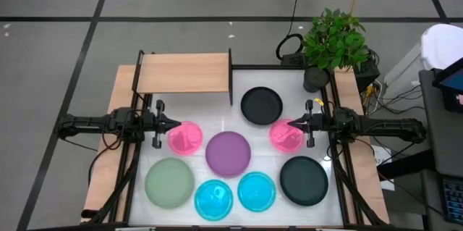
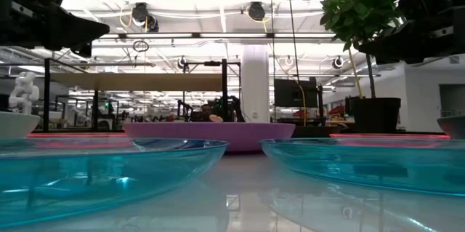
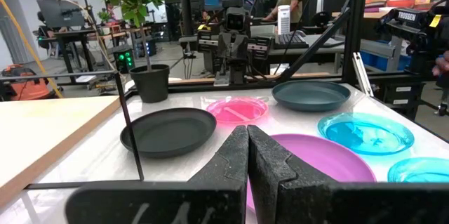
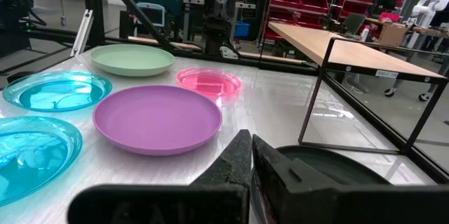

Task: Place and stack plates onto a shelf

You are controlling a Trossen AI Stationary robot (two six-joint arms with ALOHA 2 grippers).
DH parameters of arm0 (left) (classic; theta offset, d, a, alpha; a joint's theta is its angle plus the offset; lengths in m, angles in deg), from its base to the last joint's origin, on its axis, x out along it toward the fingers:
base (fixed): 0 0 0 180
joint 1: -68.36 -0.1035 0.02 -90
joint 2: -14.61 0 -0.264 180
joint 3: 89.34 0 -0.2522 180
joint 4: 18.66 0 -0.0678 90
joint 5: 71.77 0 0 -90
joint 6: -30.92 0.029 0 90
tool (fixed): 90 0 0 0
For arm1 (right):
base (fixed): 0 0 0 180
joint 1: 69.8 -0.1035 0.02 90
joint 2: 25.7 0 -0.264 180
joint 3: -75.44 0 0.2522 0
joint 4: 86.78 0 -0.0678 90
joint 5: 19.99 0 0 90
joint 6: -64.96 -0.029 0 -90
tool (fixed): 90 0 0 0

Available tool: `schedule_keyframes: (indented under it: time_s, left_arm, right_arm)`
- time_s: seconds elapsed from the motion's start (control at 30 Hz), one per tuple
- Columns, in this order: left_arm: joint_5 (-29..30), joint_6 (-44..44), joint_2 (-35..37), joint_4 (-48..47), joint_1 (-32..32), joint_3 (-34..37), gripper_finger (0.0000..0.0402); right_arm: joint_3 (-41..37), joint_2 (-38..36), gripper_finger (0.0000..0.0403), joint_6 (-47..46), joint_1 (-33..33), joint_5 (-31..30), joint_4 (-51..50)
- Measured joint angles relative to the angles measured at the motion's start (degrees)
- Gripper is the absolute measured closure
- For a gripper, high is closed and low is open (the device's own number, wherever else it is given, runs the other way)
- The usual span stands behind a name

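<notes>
While all eight plates are lying on the white tabletop [image 1: 217,115], the left gripper [image 1: 176,124] is reaching in level from the left edge, fingers pressed together, its tip hovering over a pink plate [image 1: 185,138]. Between the arms, the purple plate [image 1: 228,151] is sitting mid-table, and the shelf [image 1: 184,72] is standing bare at the back left. Opposite, the right gripper [image 1: 292,123] is stretching in with fingers likewise closed, above the other pink plate [image 1: 285,137].

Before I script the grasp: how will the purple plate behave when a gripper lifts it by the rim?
The purple plate looks rigid, holding a shallow, even shape, so it probably won't flex. Its smooth, slightly glossy rim may slip in a pinch. Lying flat on the white table, it seems unlikely to roll or tip.
</notes>
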Motion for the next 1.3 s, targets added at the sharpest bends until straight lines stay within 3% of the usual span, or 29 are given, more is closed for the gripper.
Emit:
schedule_keyframes:
  time_s: [0.67,0.83,1.3]
  left_arm:
    - [0.0,0.0,0.0,0.0,0.0,0.0,0.0398]
    - [0.0,0.0,0.0,0.0,0.0,0.0,0.0398]
    - [0.0,0.0,0.0,0.0,0.0,0.0,0.0398]
  right_arm:
    - [0.0,0.0,0.0403,0.7,0.0,0.0,1.1]
    - [0.5,0.0,0.0403,-4.5,0.0,-1.7,4.8]
    - [12.6,5.8,0.0403,-5.5,0.0,-1.7,-0.2]
